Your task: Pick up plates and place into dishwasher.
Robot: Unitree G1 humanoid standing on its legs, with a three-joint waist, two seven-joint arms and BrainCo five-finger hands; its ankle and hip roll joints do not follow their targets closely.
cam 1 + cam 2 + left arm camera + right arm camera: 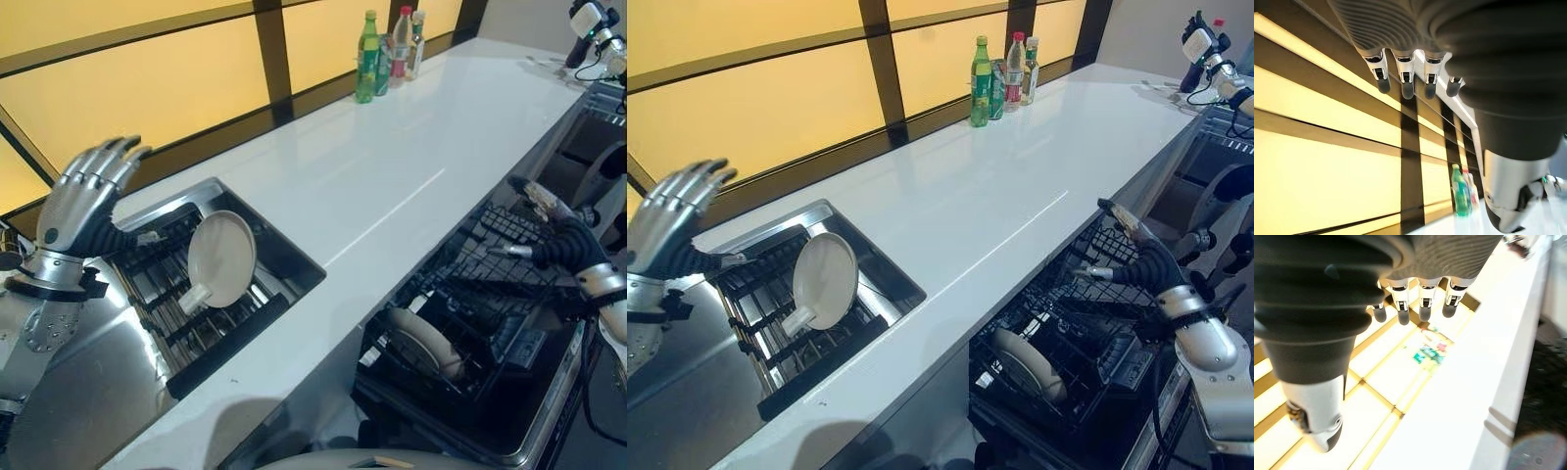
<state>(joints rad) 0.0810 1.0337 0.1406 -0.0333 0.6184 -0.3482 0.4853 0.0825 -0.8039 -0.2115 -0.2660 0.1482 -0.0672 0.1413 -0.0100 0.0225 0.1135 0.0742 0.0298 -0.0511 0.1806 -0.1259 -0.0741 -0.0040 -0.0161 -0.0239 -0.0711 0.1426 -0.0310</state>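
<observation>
Left hand (83, 196) raised at the near left, silver fingers (116, 157) straight and spread, palm turned away from the camera, holding nothing. Dark ribbed wrist cover below it, silver-grey forearm coming up from the lower left. Right hand (1122, 245) at the right, fingers extended and relaxed, thumb apart, empty. Right forearm comes in from the lower right, wrist bent toward the left.

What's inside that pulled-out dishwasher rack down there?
One white plate stands on edge in the black dishwasher rack. The wires hide its lower part, and whatever lies deeper is too dark to tell. The right hand hovers above, holding nothing.
</observation>
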